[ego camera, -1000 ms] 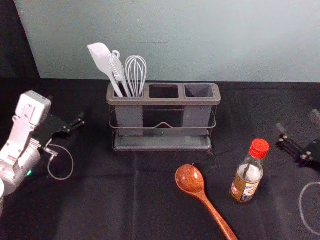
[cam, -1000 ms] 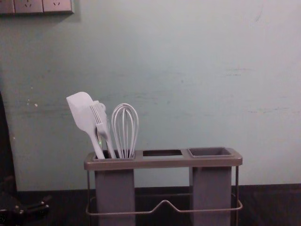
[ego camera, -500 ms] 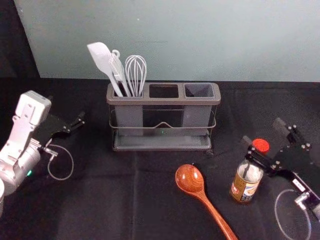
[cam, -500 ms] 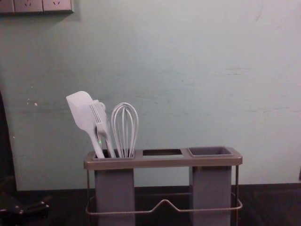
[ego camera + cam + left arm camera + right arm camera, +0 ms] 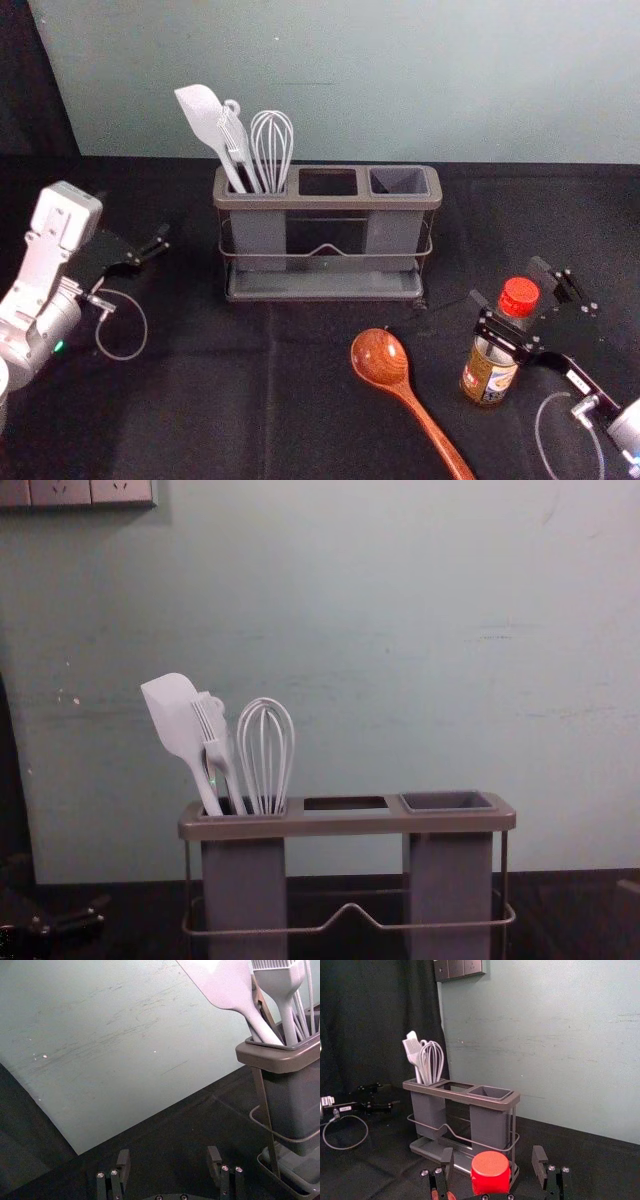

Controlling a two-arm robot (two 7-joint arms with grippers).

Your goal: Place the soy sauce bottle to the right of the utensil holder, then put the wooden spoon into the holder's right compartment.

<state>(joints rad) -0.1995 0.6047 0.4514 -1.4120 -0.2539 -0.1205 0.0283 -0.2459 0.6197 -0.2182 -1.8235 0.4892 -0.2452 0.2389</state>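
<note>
Right jaws wide astride the bottle, grip not yet made

The jaws of the right gripper [image 5: 492,1154] stand wide, with the red cap [image 5: 490,1172] between them and a gap on either side. In the head view the nearer finger crosses in front of the soy sauce bottle [image 5: 487,380] at about its shoulder; the other is beyond it. The bottle stands upright on the table [image 5: 180,400], forward of the utensil holder [image 5: 328,204] and off to its right.

The step in hand looks to be the grasp. Centre the bottle before closing, then bring both sides in evenly on the glass below the cap; a lopsided squeeze could tip it. Lift just enough to clear the cloth, keep it upright, and set it down beside the holder's right end without knocking the frame.

The wooden spoon [image 5: 380,357] lies near the bottle, bowl towards the holder, so the gripper should keep off its handle. Its goal, the right compartment [image 5: 398,181], is empty. Farthest out, the left gripper [image 5: 169,1154] is parked left of the holder, jaws apart.
</note>
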